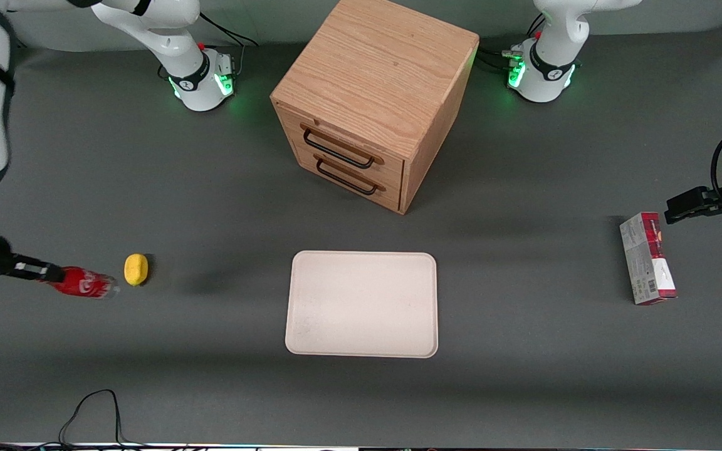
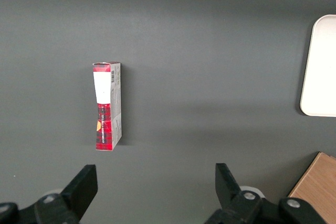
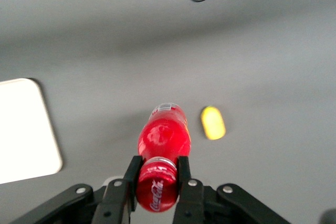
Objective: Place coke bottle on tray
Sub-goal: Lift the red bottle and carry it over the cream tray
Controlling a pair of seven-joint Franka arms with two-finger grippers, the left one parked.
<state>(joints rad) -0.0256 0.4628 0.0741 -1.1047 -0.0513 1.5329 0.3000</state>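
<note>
My right gripper [image 1: 47, 273] is shut on the red cap end of the coke bottle [image 1: 82, 283] and holds it tilted above the table at the working arm's end. In the right wrist view the fingers [image 3: 133, 171] clamp the cap, and the red bottle [image 3: 163, 135] points away from the camera. The cream-white tray [image 1: 361, 304] lies flat in the middle of the table, in front of the wooden cabinet and nearer the front camera. Its edge shows in the right wrist view [image 3: 23, 129] and in the left wrist view [image 2: 320, 66].
A yellow lemon-like lump [image 1: 136, 269] lies on the table just beside the bottle's base, also in the right wrist view [image 3: 213, 123]. The wooden drawer cabinet [image 1: 373, 94] stands mid-table. A red-and-grey carton [image 1: 646, 258] lies toward the parked arm's end. A black cable [image 1: 94, 410] loops near the front edge.
</note>
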